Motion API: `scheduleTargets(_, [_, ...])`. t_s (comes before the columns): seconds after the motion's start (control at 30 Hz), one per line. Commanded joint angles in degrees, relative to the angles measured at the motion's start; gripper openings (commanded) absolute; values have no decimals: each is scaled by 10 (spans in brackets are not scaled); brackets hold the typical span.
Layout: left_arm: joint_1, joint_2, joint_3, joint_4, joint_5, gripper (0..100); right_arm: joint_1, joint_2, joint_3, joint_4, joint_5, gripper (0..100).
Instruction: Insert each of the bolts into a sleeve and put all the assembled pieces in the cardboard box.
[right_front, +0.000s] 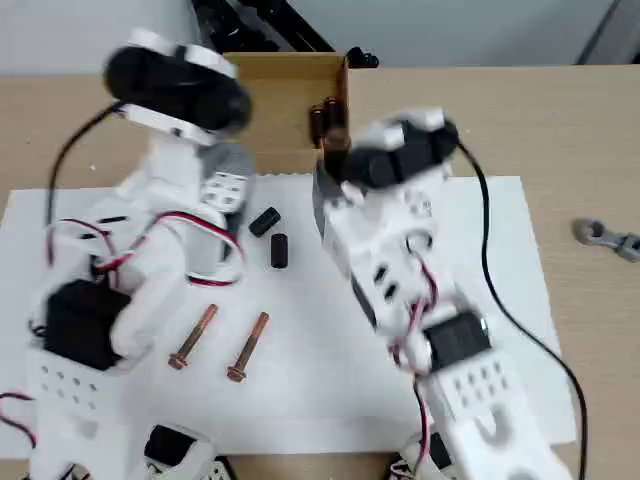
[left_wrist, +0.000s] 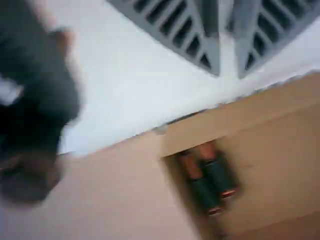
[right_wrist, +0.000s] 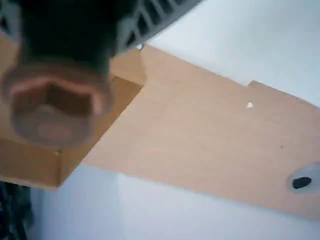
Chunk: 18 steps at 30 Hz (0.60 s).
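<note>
— Bolts first: where do they lie, measured from the cardboard box?
— Two bare ones lie side by side on the white sheet, well apart from the box's front wall, their long axes slanting toward it. Two loose sleeves lie between them and the box.
— And the one in hand?
— The right gripper is clamped on an assembled piece at the box's corner. The piece's long axis runs straight toward the wrist camera, hex head facing it, with the box's wall just behind. I can't tell whether it hangs over the wall or over the inside. I'd judge the drop turns on that, since the piece has to be inside the rim before the fingers part.
— The left gripper?
— It hangs just outside the box's front wall, fingers drawn narrow with nothing between them. Of the two arms it is the nearer to the sleeves.
— What does one view add?
— The left wrist view looks into the box, where two finished pieces lie together against a wall. The high view blurs those with the held one.
</note>
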Motion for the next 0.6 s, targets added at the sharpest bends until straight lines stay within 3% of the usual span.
scheduleTargets(0.0, [-31,-14,15,18,-14,6,13,108,-117,-3,-7,4])
scheduleTargets(0.57, [-33,-15,151,-33,-43,6,43,667,-593,2,-3,4])
